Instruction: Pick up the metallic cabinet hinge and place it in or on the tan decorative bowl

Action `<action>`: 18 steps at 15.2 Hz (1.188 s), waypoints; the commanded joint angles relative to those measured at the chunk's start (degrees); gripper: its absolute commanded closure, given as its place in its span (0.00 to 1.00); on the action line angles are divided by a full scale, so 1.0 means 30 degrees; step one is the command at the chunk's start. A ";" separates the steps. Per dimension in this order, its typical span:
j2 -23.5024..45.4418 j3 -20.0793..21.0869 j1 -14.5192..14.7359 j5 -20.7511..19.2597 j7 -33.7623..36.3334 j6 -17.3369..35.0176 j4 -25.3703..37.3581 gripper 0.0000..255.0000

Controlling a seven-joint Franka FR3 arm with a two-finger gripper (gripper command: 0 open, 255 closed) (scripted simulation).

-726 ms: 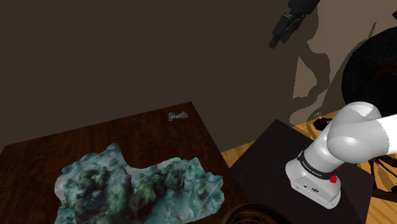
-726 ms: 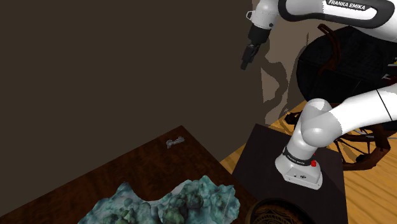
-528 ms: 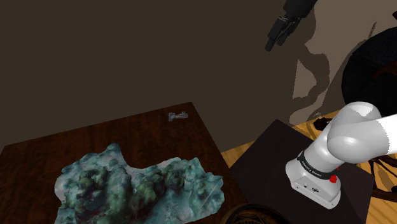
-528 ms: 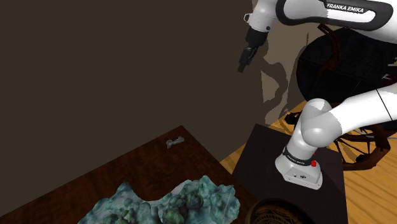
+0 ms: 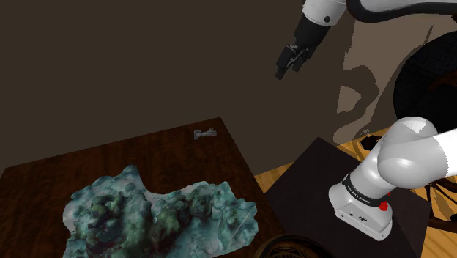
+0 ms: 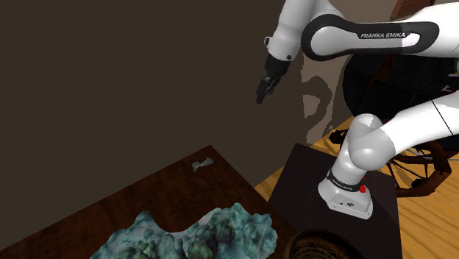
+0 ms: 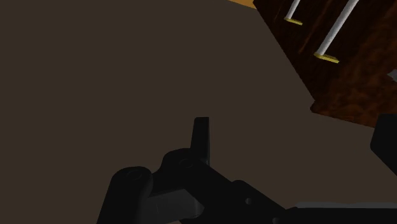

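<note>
On the dark wooden table point(image 5: 44, 183) we see a large lumpy mass point(image 5: 157, 216) mottled teal and grey, taking up most of the near part. Its three o'clock edge comes near the bowl point(image 6: 324, 243), a dim brown thing with a ribbed rim, cut off by the lower edge of both outside views. We cannot tell what the bowl rests on. The dark box stand point(image 5: 307, 176) sits on an orange wooden floor point(image 5: 275, 172) at three o'clock from the table, with the arm's white base point(image 5: 362, 198) on it. A dark spoked wheel point(image 6: 382, 73) stands behind the arm.

The small grey hinge point(image 5: 206, 134) lies flat near the table's far edge, close to the far corner, apart from the mass, which sits at seven o'clock from it in the shoulder view. The bowl is at about five o'clock from the hinge.

The tool point(image 5: 284, 67) hangs high before the brown wall, pointing down and toward the table. In both outside views the hinge point(image 6: 201, 165) lies between seven and eight o'clock from the tool point(image 6: 262, 92), well apart. We cannot tell whether the tool is wide or narrow.
</note>
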 commanded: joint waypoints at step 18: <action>0.9529 0.8368 -0.0775 -0.1990 1.0217 0.8265 0.2502 0.00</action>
